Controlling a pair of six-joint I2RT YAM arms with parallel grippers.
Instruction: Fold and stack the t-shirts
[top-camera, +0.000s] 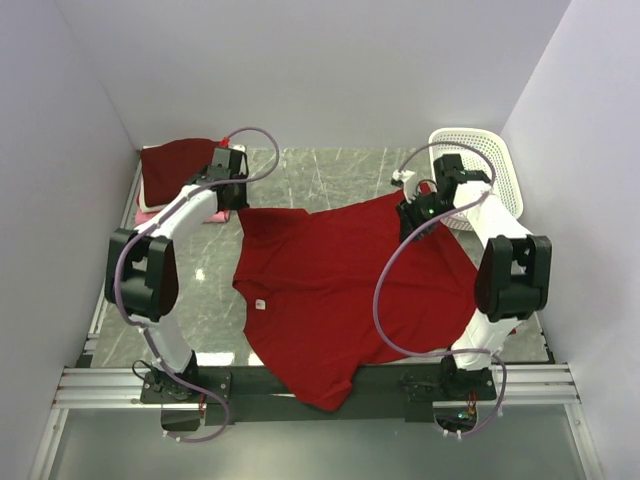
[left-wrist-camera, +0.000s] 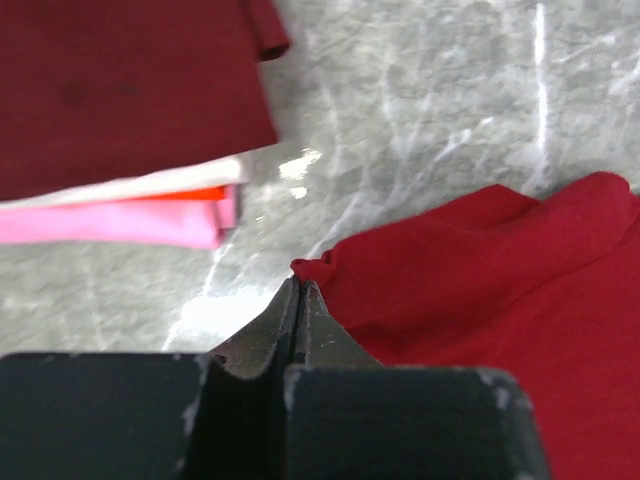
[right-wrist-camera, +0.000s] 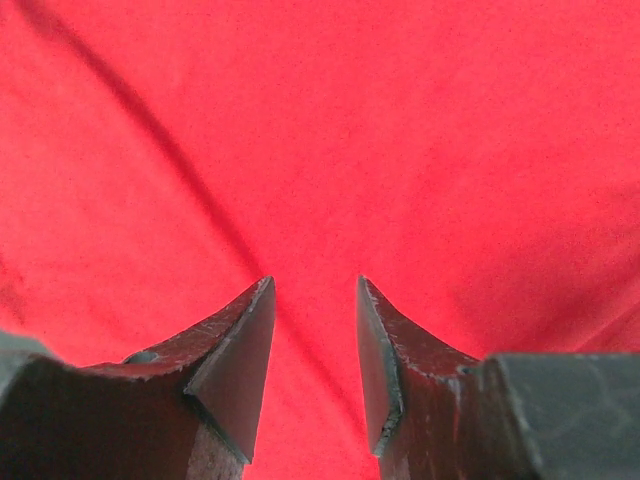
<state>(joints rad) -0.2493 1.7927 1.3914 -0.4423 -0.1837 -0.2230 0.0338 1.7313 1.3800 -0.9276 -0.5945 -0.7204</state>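
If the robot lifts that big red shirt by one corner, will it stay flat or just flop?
Probably flop: the red t-shirt drapes over the table at its near edge and bunches into soft folds beside the left gripper. It looks thin, so likely light. Pushed, it would probably wrinkle rather than slide whole.

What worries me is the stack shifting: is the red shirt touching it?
Apart. The left wrist view shows bare table between the red shirt and the stack.
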